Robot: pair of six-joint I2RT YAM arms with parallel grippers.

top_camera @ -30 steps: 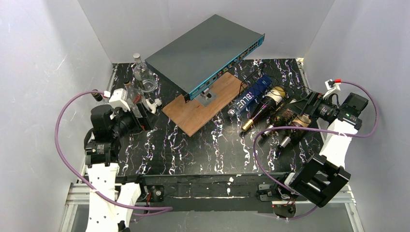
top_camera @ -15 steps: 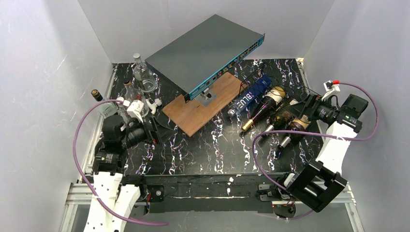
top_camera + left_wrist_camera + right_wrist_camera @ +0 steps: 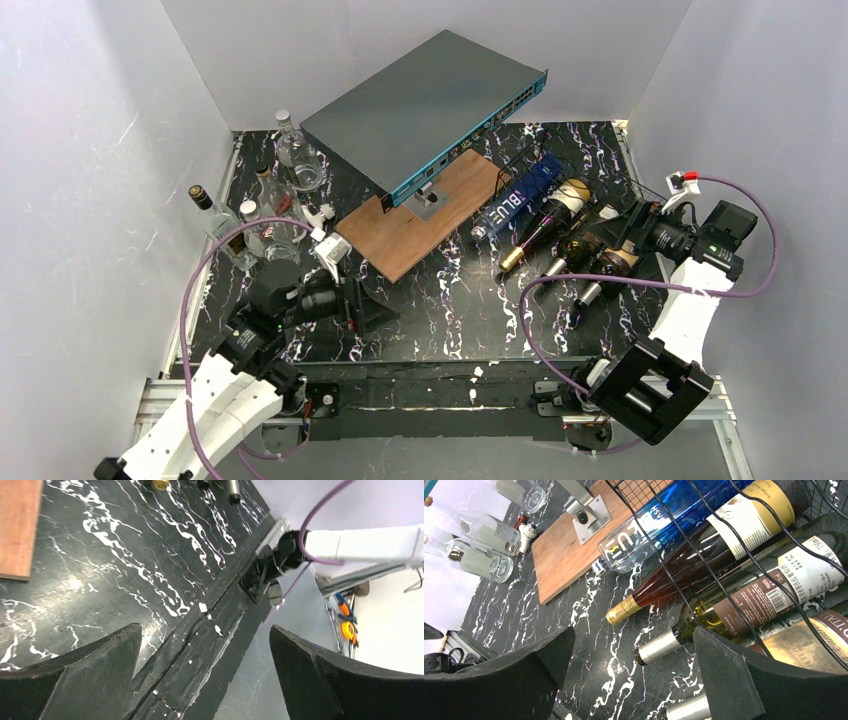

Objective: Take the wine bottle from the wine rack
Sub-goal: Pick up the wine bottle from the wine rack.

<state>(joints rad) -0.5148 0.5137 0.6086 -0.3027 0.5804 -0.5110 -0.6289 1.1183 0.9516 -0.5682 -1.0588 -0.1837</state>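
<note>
The left gripper (image 3: 365, 305), fingers spread and empty, is swinging away from the clear glass bottles (image 3: 265, 238) toward the table's near middle, seemingly heading for the wine bottles to do the lift itself. Right of the wooden board (image 3: 400, 235) and network switch (image 3: 420, 100), the wine bottle (image 3: 684, 562) is lying in the wine rack (image 3: 644, 492) among others, wires crossing above, and the right gripper (image 3: 633, 635) is hovering there, jaws wide on nothing, barely moving.
</note>
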